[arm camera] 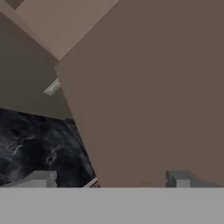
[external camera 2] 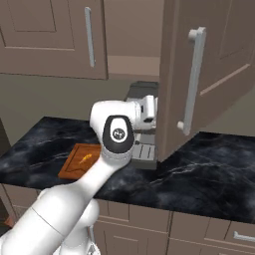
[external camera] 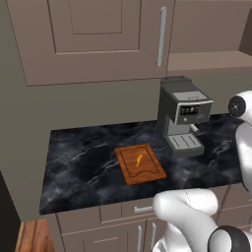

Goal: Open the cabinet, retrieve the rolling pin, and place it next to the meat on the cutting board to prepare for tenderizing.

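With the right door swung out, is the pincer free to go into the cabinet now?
Probably not yet. The open pincer faces the flat of the swung-out door, which stands between it and the cabinet opening; it likely has to come round the door's edge first.

Taupe recessed-panel wall cabinet point(external camera: 93, 39) with long silver bar handles point(external camera: 161, 37). Black marble countertop point(external camera: 83, 167) veined in pale grey and white. Reddish-brown rectangular wooden cutting board point(external camera: 140, 165) with a darker groove inside its rim. Tiny orange-yellow strip of meat point(external camera: 139, 160). Dark grey boxy coffee machine point(external camera: 181, 115) with a lighter silver drip tray. Taupe base cabinets point(external camera: 118, 229) with short silver handles.
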### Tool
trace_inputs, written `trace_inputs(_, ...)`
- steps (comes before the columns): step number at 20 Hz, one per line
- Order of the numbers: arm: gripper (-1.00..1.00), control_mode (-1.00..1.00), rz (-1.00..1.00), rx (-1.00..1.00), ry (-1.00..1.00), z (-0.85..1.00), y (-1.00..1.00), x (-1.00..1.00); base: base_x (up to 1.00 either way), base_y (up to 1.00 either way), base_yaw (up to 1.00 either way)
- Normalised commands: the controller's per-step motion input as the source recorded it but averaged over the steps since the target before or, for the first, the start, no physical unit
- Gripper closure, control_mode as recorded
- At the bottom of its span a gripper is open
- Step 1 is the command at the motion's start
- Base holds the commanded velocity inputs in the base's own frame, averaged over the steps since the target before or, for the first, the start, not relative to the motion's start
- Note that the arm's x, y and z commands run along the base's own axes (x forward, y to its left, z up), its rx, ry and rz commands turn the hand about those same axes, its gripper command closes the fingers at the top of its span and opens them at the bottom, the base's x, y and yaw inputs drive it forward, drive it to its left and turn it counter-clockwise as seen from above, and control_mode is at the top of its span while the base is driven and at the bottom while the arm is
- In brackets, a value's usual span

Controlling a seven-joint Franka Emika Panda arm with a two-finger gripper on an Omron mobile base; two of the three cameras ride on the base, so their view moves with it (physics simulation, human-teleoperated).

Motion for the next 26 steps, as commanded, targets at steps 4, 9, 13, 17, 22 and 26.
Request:
trace_inputs(4,-1.00,-1.00,-0.04,0.00,0.00,0.00,-0.93,0.00,0.00,0.00,0.00)
trace_inputs(9,-1.00,-1.00,-0.07,0.00,0.01,-0.02,-0.73,0.00,0.00,0.00,0.00)
trace_inputs(13,-1.00,-1.00,-0.04,0.00,0.04,-0.01,-0.51,0.00,0.00,0.00,0.00)
trace_inputs(17,-1.00,-1.00,-0.01,0.00,0.07,-0.04,-0.40,0.00,0.00,0.00,0.00)
trace_inputs(22,-1.00,-1.00,0.00,0.00,-0.03,-0.01,-0.03,0.02,0.00,0.00,0.00)
trace_inputs(26,-1.00,-1.00,0.00,0.00,-0.19,0.00,0.47,0.05,0.00,0.00,0.00)
